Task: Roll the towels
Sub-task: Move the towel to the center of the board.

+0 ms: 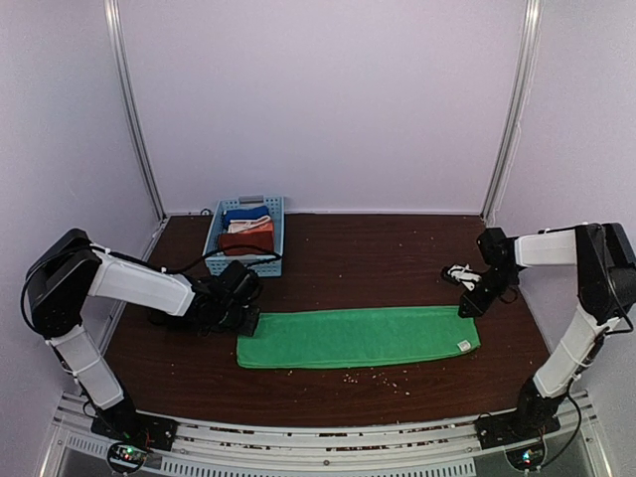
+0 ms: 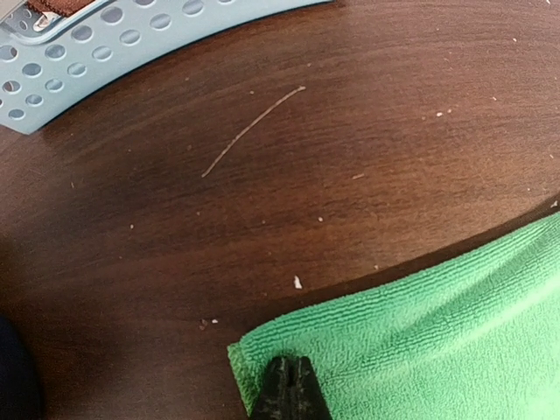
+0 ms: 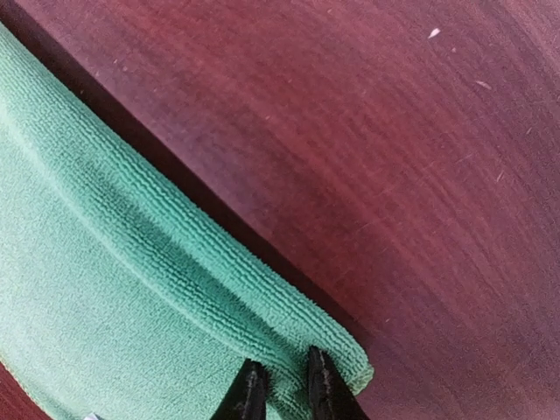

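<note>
The green towel (image 1: 358,338) lies folded into a long flat strip across the front of the table. My left gripper (image 1: 248,316) is at its far left corner; in the left wrist view the gripper (image 2: 289,363) is shut, its tips resting on the green towel (image 2: 437,332). My right gripper (image 1: 467,310) is at the far right corner; in the right wrist view the gripper (image 3: 284,372) is part open around the towel's folded edge (image 3: 114,289). The rust towel (image 1: 245,241) lies in the basket.
A light blue perforated basket (image 1: 273,260) stands at the back left, holding a blue cloth (image 1: 245,213) and a striped cloth (image 1: 253,226); its wall shows in the left wrist view (image 2: 105,44). A small white part is mounted on the right gripper. Crumbs dot the table.
</note>
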`<action>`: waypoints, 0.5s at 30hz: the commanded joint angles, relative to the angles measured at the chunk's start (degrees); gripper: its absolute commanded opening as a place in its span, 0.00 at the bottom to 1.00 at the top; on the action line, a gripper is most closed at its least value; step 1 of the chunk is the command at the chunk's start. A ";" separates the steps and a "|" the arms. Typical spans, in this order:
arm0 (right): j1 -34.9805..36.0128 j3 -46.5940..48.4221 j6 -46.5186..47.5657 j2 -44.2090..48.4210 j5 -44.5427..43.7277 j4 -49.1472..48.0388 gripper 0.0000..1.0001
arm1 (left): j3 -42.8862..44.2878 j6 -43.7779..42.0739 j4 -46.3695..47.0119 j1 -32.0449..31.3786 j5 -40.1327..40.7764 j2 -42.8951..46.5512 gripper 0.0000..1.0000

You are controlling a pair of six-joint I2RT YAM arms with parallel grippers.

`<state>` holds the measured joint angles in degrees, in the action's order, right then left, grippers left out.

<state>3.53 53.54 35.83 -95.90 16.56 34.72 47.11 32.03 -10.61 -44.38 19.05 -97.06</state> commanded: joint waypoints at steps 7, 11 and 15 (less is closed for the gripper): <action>-0.63 7.24 -0.54 -7.34 0.58 -1.93 0.21 | 2.09 -0.55 -0.02 1.30 3.22 -0.62 0.00; -0.71 10.83 -1.92 -5.78 2.23 0.76 0.25 | 4.17 -1.11 -1.24 1.36 3.42 0.86 0.00; -0.81 11.12 -4.57 0.43 0.67 2.96 0.35 | 3.32 -0.80 -1.92 1.39 3.94 5.29 0.15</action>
<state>3.25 63.53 34.33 -101.56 18.24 34.85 49.84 31.48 -11.73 -43.40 21.06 -96.47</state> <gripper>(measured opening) 0.318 0.058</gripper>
